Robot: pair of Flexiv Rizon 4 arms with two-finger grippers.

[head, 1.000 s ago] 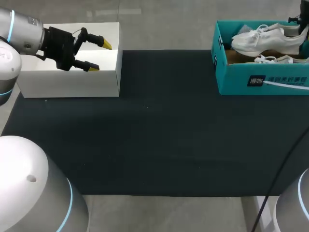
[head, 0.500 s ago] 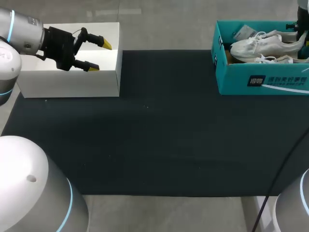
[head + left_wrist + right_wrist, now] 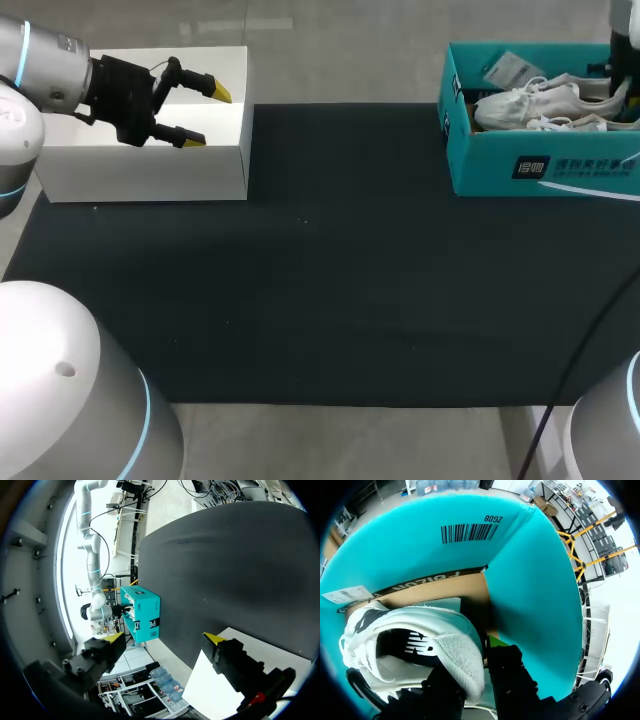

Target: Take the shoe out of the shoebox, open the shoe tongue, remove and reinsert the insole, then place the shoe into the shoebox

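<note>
At the bench's (image 3: 350,280) far right, the teal shoebox (image 3: 540,165) holds a white sneaker (image 3: 535,98) beside a second sneaker (image 3: 580,123). The right claw (image 3: 470,655), down inside the shoebox, is clenched on the white sneaker's heel. The left claw (image 3: 205,116) hangs spread over a white box (image 3: 150,175) at the far left.

The shoebox (image 3: 490,165) is matt cardboard, the shoe (image 3: 525,100) soft white cloth, the mat (image 3: 330,280) dull black.
</note>
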